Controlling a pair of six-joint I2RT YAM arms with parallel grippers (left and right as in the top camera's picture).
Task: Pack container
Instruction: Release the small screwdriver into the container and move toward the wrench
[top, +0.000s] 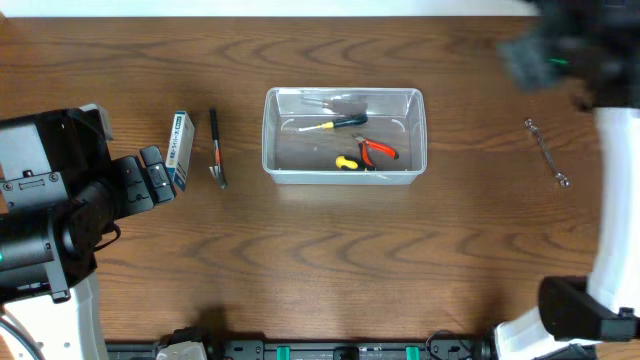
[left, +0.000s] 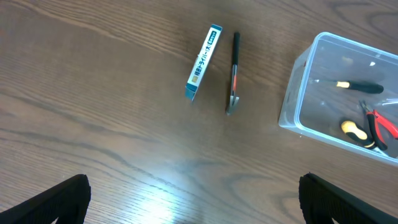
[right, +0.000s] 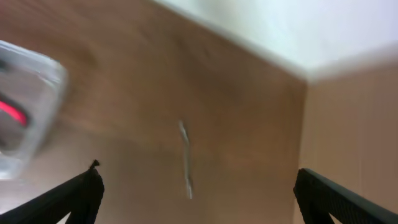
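The clear plastic container (top: 344, 135) stands mid-table and holds a black-and-yellow screwdriver (top: 335, 124), red-handled pliers (top: 378, 150) and a small yellow-handled tool (top: 346, 162). It also shows in the left wrist view (left: 292, 99) and, blurred, in the right wrist view (right: 37, 106). A black-and-red hand tool (top: 216, 148) lies left of it, also seen in the left wrist view (left: 234, 71). A silver wrench (top: 547, 152) lies at the right and shows blurred in the right wrist view (right: 185, 158). My left gripper (left: 196, 199) is open and empty over bare table. My right gripper (right: 196, 196) is open and empty, above the wrench.
A small blue-and-white box (top: 180, 149) lies on its side left of the black tool, next to my left arm; it also shows in the left wrist view (left: 204, 61). The table's far edge and a pale wall (right: 280, 25) are close behind the wrench.
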